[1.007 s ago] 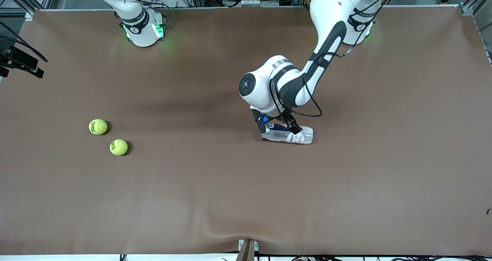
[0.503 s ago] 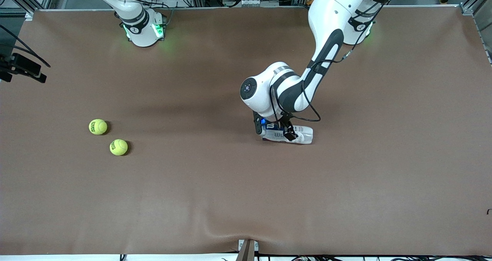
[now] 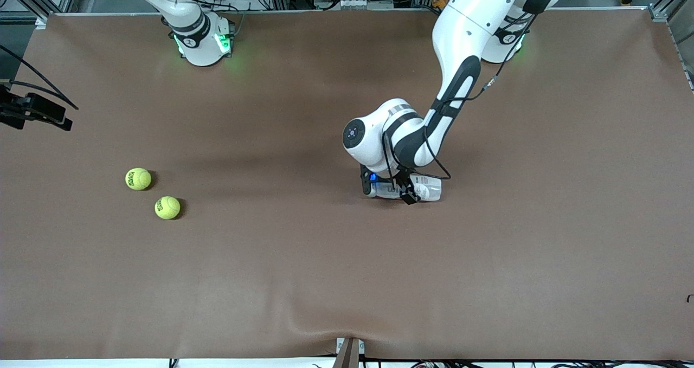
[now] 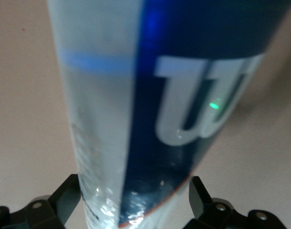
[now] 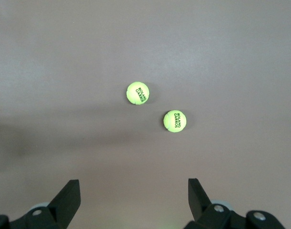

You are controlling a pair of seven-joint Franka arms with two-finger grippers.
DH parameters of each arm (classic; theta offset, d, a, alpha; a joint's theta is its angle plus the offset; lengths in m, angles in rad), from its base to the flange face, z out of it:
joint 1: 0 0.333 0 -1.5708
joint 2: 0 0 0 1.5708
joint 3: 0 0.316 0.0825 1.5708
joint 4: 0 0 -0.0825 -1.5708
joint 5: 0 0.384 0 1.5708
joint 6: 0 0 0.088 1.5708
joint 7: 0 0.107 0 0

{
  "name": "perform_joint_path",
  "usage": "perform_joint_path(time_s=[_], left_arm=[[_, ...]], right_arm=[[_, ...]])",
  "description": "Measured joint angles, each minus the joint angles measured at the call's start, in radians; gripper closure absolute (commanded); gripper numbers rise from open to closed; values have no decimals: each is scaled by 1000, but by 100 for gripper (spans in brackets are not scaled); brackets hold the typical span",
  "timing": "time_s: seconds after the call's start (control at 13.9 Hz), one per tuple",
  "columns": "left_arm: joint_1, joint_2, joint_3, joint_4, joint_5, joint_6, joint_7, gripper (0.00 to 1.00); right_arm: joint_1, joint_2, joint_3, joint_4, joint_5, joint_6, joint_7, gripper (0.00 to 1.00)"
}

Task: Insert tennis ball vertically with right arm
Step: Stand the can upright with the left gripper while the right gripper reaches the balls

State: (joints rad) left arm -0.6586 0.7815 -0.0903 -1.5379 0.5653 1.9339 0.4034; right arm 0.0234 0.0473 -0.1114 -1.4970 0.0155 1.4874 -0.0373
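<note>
Two yellow-green tennis balls (image 3: pixel 138 179) (image 3: pixel 167 207) lie side by side on the brown table toward the right arm's end. In the right wrist view both balls (image 5: pixel 137 93) (image 5: pixel 175 120) show well below my right gripper (image 5: pixel 133 185), which hangs open and empty in the air; in the front view it is at the table's edge (image 3: pixel 59 120). A clear ball can (image 3: pixel 428 188) with a blue label lies on its side mid-table. My left gripper (image 3: pixel 389 190) is down over it, open, with the can (image 4: pixel 159 95) between its fingers (image 4: pixel 196 191).
The brown mat (image 3: pixel 347 281) covers the whole table, with a slight ripple near the front edge. Both arm bases (image 3: pixel 203 40) (image 3: pixel 504 43) stand along the edge farthest from the front camera. A bracket (image 3: pixel 348 352) sticks up at the front edge.
The left arm has lowered, bringing its gripper down around the lying can. The right gripper has drifted a little toward the balls. Balls and can have not moved.
</note>
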Motion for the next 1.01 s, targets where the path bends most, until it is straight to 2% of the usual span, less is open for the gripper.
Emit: perform_joint_path(time_s=[0.22,0.36,0.43,0.72,1.01], left_arm=[[12,11,1,0,5,38,3,0],[13,17,1,0,9,48,3,19],[13,17,1,2,12,48,3,25],[12,17,1,10,14,52,3,29],[12,17,-2,18,14,96,-33,28]], right_arm=[[0,24,0,0,0,7,0,0],[-1,40,-1,0,0,14,-1,0],[-1,44,-1,0,-1,15,-2,0],[-2,108,-1,-2,-1,34,-4,0],[-5,156,-4,-3,-1,38,-4,0]])
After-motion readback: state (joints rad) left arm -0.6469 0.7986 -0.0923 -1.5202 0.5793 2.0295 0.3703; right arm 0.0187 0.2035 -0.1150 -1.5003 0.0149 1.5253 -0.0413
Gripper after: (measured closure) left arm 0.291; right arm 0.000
